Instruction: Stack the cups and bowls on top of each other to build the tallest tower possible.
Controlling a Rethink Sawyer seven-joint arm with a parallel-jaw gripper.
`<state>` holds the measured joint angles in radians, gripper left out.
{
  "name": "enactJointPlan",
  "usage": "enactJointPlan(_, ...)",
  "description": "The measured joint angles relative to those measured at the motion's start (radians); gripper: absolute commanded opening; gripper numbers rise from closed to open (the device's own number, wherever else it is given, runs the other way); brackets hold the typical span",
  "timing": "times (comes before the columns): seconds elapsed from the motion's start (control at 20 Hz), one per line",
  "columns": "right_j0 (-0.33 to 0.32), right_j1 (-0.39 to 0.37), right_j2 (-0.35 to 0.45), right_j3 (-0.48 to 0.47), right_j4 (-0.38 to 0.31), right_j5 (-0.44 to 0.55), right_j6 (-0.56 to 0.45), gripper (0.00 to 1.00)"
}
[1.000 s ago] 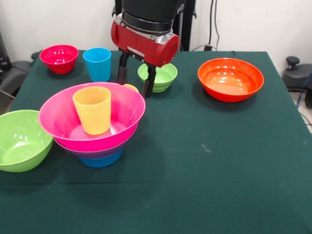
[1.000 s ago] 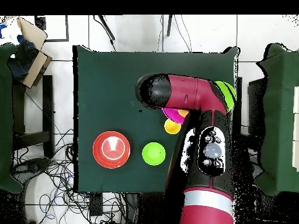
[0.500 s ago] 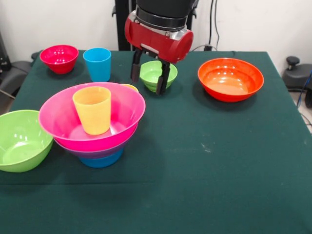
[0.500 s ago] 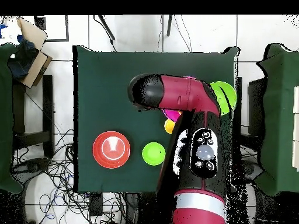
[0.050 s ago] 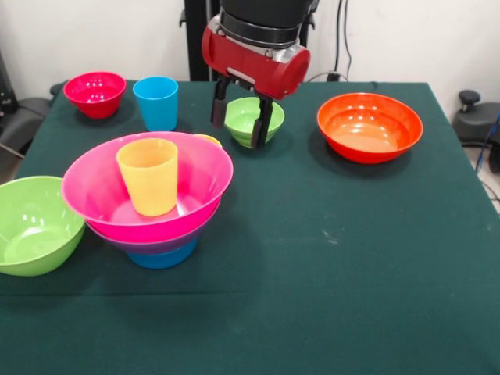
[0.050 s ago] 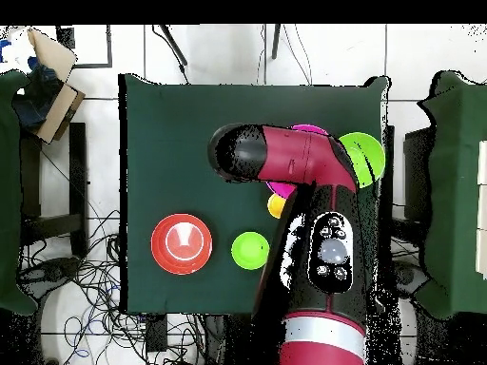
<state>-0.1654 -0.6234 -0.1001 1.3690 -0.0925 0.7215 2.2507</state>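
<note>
The tower stands at the front left: the big pink bowl (image 5: 195,176) sits in a purple bowl (image 5: 117,238) on a mid blue bowl (image 5: 162,256). An orange-yellow cup (image 5: 148,176) stands upright inside the pink bowl. A pale yellow cup (image 5: 209,140) peeks out behind the pink rim. My gripper (image 5: 240,119) is open, its fingers (image 5: 261,125) hanging in front of the small green bowl (image 5: 269,117) with nothing held. The sky blue cup (image 5: 156,101) and small red bowl (image 5: 95,92) stand at the back left. In the overhead view the arm (image 6: 314,238) hides the gripper.
The orange bowl (image 5: 369,125) sits at the back right, and shows too from overhead (image 6: 181,243). The big lime green bowl (image 5: 31,223) overhangs the table's left edge. The small green bowl (image 6: 250,250) and the lime bowl (image 6: 366,157) show beside the arm from overhead.
My gripper moved away from the pink bowl's back rim, rightward in the front view, to the small green bowl. It has hardly moved in the last half second. No bowl or cup shifted.
</note>
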Motion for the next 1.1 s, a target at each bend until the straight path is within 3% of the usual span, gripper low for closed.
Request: enactJointPlan(1.1,0.018,0.010,-0.017,0.018,0.027,0.000,0.000,1.00)
